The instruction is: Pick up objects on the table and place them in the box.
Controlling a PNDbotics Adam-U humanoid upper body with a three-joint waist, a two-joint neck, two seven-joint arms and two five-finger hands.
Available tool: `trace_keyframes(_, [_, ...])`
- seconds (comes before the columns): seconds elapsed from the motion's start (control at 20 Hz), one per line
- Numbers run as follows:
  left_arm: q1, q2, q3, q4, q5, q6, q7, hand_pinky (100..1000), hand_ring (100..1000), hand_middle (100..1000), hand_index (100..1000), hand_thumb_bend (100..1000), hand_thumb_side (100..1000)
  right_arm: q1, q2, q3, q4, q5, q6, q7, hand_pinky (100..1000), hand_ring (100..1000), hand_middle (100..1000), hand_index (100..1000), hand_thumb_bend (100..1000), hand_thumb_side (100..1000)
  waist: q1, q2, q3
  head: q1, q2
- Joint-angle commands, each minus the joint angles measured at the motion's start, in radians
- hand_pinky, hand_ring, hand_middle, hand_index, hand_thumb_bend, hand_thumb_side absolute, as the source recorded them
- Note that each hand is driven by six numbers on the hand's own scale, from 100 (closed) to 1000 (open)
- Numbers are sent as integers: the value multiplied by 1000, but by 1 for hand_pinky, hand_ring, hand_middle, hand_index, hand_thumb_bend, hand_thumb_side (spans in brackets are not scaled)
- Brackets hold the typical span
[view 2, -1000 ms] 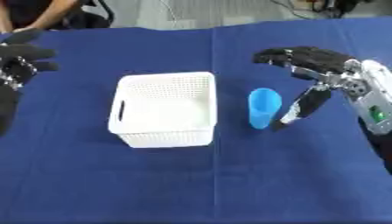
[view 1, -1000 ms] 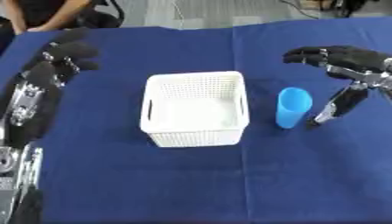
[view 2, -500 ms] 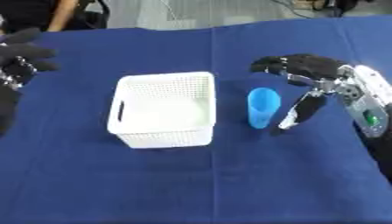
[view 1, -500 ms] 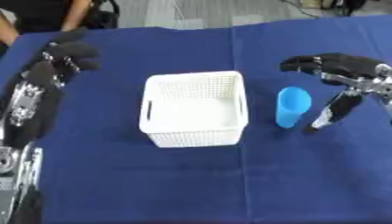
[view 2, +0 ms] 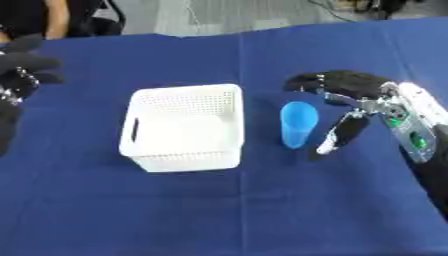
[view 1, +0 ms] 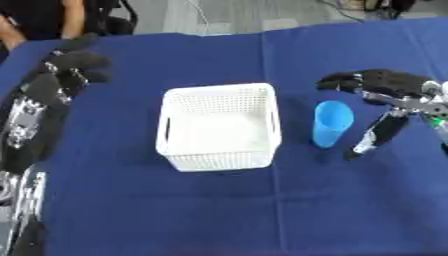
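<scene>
In the left eye view, a white perforated box point(view 1: 220, 126) sits at the centre of the blue table point(view 1: 219, 210), and a blue cup point(view 1: 332, 123) stands upright just beside it at 3 o'clock, apart from its wall. The right hand point(view 1: 385, 95) lies at 3 o'clock of the cup, spread open, fingers reaching above the cup's far side and the thumb hanging down near its base, holding nothing. The left hand point(view 1: 66, 67) rests at 9 o'clock of the box, fingers relaxed and empty. In the right eye view, a gap shows between the right hand's thumb point(view 2: 337, 136) and the cup.
</scene>
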Motion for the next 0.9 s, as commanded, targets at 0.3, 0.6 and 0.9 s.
trace_keyframes(0.3, [-20, 20, -3, -15, 7, -3, -5, 777, 817, 945, 849, 862, 946, 0, -9, -14, 42, 18, -3, -9, 786, 863, 937, 985, 907, 487, -1, -10, 6, -7, -13])
trace_keyframes(0.6, [-23, 21, -5, -16, 9, -3, -7, 777, 818, 945, 848, 861, 946, 6, 0, -14, 68, 30, -9, -15, 784, 860, 936, 985, 904, 485, -1, -8, 9, -7, -13])
trace_keyframes(0.9, [-25, 21, -5, -17, 8, -4, -9, 777, 818, 945, 848, 860, 946, 14, 9, -12, 87, 44, -13, -16, 783, 859, 939, 985, 898, 483, -1, -6, 11, -6, -14])
